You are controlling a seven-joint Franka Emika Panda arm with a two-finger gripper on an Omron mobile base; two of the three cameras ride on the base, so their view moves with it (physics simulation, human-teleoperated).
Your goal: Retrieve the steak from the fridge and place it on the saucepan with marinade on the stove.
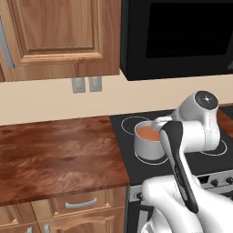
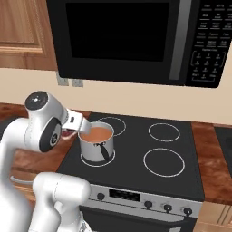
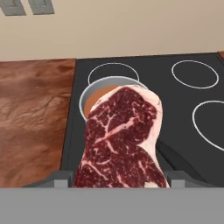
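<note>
Black stove (image 2: 136, 154) carried the saucepan (image 2: 96, 147); the hand view revealed the gripper (image 3: 120, 181) clamping the steak (image 3: 120, 140).

Black microwave (image 2: 131, 36) (above), wooden counter (image 1: 54, 154)

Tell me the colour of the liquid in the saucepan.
Orange-brown marinade, smooth and even, filling the saucepan; clearest in the right base view.

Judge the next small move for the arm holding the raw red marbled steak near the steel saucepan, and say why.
Probably ease forward a little, then release: the gripper holds the raw red marbled steak overlapping only the near rim of the steel saucepan of orange-brown marinade.
</note>
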